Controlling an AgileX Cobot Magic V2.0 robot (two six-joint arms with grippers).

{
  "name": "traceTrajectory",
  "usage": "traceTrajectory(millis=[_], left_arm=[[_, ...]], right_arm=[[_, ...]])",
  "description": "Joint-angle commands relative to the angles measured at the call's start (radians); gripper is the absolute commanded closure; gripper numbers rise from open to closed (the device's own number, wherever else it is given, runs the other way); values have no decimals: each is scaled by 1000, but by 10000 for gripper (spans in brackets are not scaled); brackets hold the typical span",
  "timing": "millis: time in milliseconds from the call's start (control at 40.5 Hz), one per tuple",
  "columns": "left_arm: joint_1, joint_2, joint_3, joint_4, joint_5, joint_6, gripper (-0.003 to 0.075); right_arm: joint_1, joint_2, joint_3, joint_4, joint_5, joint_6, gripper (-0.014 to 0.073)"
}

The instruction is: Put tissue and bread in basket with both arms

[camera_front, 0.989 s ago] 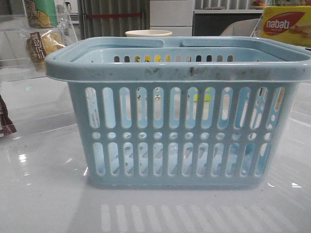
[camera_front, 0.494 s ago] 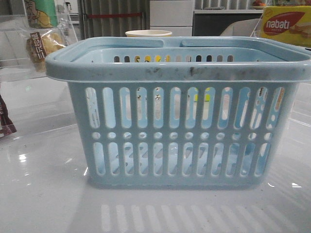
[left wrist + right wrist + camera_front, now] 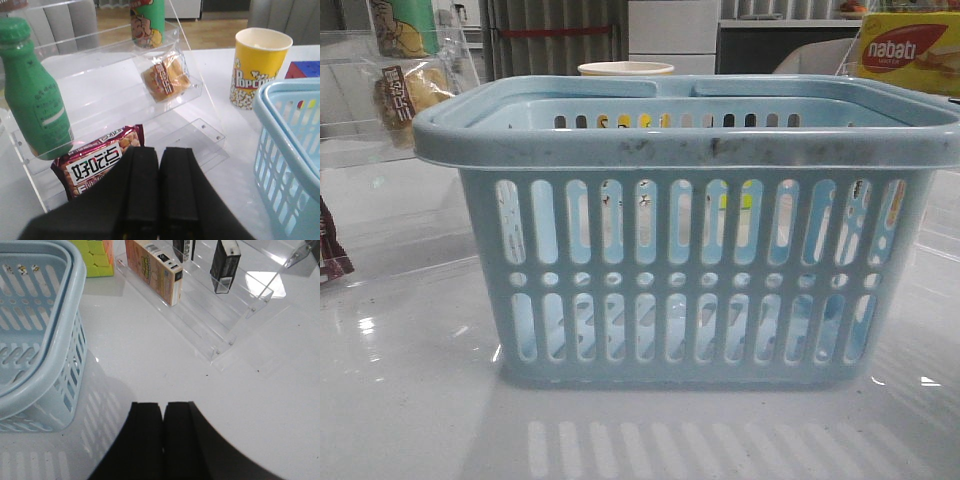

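The left end effector (image 3: 160,187) has its two black fingers pressed together, empty. Ahead of it, on a clear acrylic shelf (image 3: 115,85), lies the bread (image 3: 165,77); a maroon wrapper (image 3: 97,160) sits just before the fingertips, a green bottle (image 3: 32,90) beside that. The basket (image 3: 287,150) stands off to one side, near a popcorn cup (image 3: 257,67). The right end effector (image 3: 163,437) is likewise closed on nothing above bare bench (image 3: 165,355), basket (image 3: 37,335) alongside. Ahead stands a black pack (image 3: 225,265), possibly the tissue.
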Motion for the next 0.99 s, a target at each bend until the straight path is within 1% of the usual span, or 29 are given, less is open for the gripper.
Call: traceTrajectory(millis=[0, 74, 124, 173, 222, 247, 272, 297, 346, 371, 396, 445, 569, 667, 964], left_arm=[[-8, 30, -17, -6, -75, -8, 627], [-8, 46, -13, -6, -73, -8, 617], [-8, 57, -13, -6, -73, -8, 584], [-8, 69, -13, -6, -73, -8, 533], [-8, 79, -13, -6, -73, -8, 449], [-8, 86, -13, -6, -73, -8, 395], [-8, 88, -13, -6, -73, -8, 354], [-8, 94, -13, -6, -73, -8, 305], [-8, 101, -13, -6, -77, -8, 252], [-8, 106, -13, -6, -79, -8, 232], [-8, 111, -13, -6, -82, -8, 226], [-8, 119, -13, -6, -82, -8, 232], [-8, 135, -13, -6, -82, -8, 249], [-8, 144, -13, -6, -82, -8, 265], [-8, 148, -13, -6, -82, -8, 307]], right_arm=[[0, 33, -34, -10, -60, -4, 535], [0, 53, -34, -10, -52, -4, 522], [0, 63, -34, -10, -47, -4, 486], [0, 75, -34, -10, -43, -4, 412], [0, 87, -34, -10, -42, -4, 312], [0, 92, -34, -11, -43, -4, 267], [0, 99, -34, -11, -43, -4, 194], [0, 106, -34, -11, -44, -4, 153], [0, 118, -34, -11, -44, -4, 78], [0, 126, -34, -13, -45, -4, 56], [0, 136, -34, -18, -49, -4, 34], [0, 153, -34, -26, -62, -4, 20], [-12, 206, -37, -33, -127, 7, 20], [-39, 275, -64, -33, -144, 19, 20], [-153, 530, -251, -33, -154, 19, 20]])
